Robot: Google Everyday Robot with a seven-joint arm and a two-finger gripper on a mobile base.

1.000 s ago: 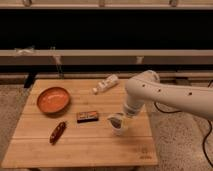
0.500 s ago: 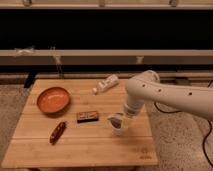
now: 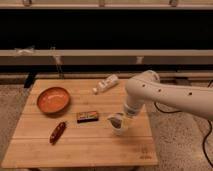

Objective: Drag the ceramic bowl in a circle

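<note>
The ceramic bowl (image 3: pixel 53 100) is a round, shallow orange dish sitting on the left part of the wooden table (image 3: pixel 85 150). My gripper (image 3: pixel 117 123) hangs low over the table's right half, well to the right of the bowl and not touching it. Its jaws stand open with nothing between them. The white arm (image 3: pixel 165 95) reaches in from the right edge of the view.
A white bottle (image 3: pixel 106 83) lies on its side near the table's back edge. A dark flat packet (image 3: pixel 87 116) lies between the bowl and the gripper. A small red-brown item (image 3: pixel 57 132) rests at the front left. Dark shelving runs behind the table.
</note>
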